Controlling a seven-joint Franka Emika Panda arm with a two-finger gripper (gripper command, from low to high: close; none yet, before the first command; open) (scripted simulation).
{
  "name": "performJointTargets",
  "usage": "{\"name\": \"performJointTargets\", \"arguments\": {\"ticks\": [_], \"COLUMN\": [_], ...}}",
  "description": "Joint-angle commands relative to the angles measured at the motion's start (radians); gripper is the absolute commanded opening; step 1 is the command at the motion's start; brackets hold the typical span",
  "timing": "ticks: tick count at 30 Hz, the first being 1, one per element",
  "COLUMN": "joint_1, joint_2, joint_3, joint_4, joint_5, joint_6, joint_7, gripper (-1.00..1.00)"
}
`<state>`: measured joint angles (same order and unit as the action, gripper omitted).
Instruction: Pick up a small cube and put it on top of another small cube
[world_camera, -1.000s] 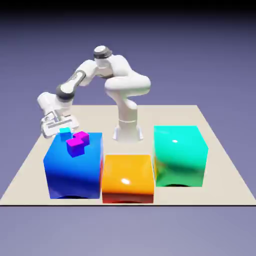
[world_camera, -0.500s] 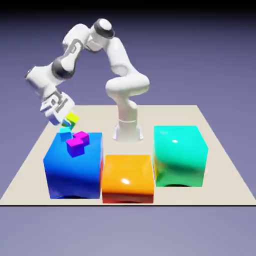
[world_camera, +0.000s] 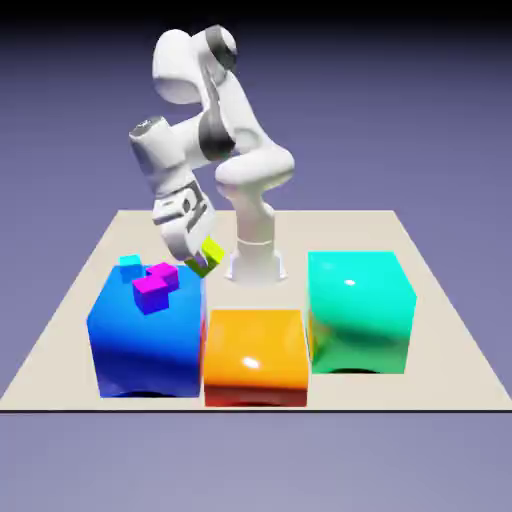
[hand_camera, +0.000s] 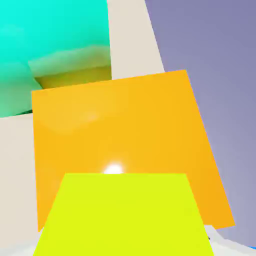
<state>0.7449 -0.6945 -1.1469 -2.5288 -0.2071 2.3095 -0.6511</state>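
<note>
Exterior view: high, across the table (world_camera: 430, 300), facing the arm, whole scene.
Hand view: close, looking along the gripper.
Shared: orange block (world_camera: 255, 350) (hand_camera: 125, 135), teal block (world_camera: 358, 310) (hand_camera: 45, 40).

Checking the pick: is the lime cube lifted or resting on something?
Lifted: the lime cube hangs in the hand, beside the blue block.

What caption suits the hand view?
Gripper shut on the lime cube, above the big orange block.
</note>
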Motion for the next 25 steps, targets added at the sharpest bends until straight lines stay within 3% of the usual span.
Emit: {"name": "performJointTargets", "arguments": {"ticks": [1,15,22,23,25], "joint_1": [-0.006,-0.084,0.14,0.14,0.104], "joint_2": [-0.033,-0.489,-0.422,-0.422,-0.434], "joint_3": [-0.021,-0.315,-0.47,-0.47,-0.445], "joint_4": [-0.012,-0.183,-0.134,-0.134,-0.142], "joint_5": [-0.019,-0.279,-0.287,-0.287,-0.286], "joint_6": [0.045,0.654,0.84,0.84,0.812], "joint_7": [0.037,0.558,0.545,0.545,0.548], "gripper": [-1.0,-1.0,-1.0,1.0,1.0]}}
